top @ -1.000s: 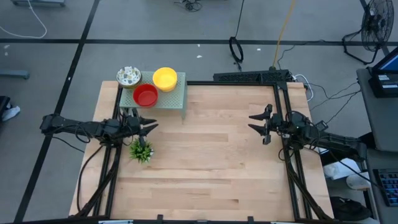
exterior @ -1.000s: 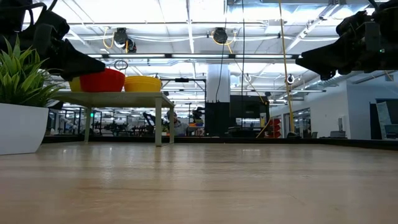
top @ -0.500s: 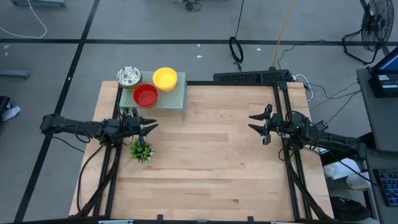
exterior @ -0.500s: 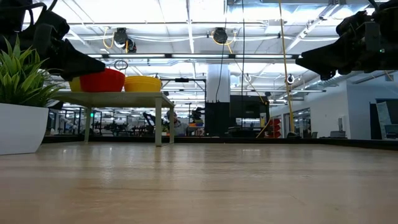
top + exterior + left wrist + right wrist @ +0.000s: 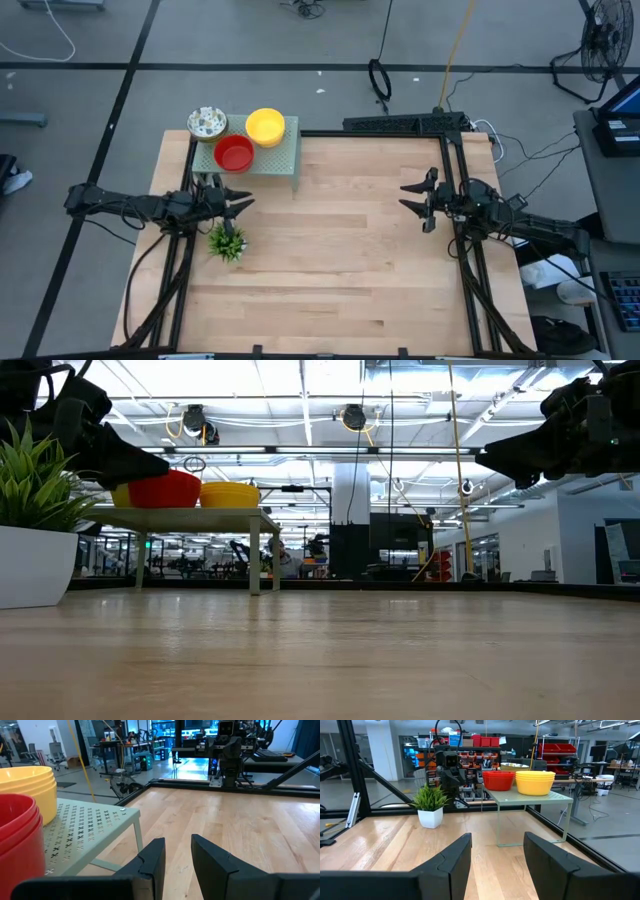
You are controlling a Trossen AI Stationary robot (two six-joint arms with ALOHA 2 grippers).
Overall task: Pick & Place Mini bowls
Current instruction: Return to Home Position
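The mini bowls stand in stacks on a pale green mesh rack (image 5: 262,158) at the table's far left: a red stack (image 5: 234,153), a yellow stack (image 5: 265,126) and white speckled ones (image 5: 207,123) at the rack's far left corner. My left gripper (image 5: 243,203) hovers level at the table's left edge, just near of the rack, open with nothing between its fingers (image 5: 177,840). My right gripper (image 5: 408,197) hovers level at the right edge, open and empty (image 5: 496,836). In the left wrist view the red stack (image 5: 17,845) and yellow stack (image 5: 30,785) show close by.
A small green plant (image 5: 227,242) in a white pot stands on the table just near of my left gripper. The rack stands on thin legs (image 5: 256,555). Bare wooden table (image 5: 340,260) stretches between the two arms. Black frame rails (image 5: 470,280) run along both sides.
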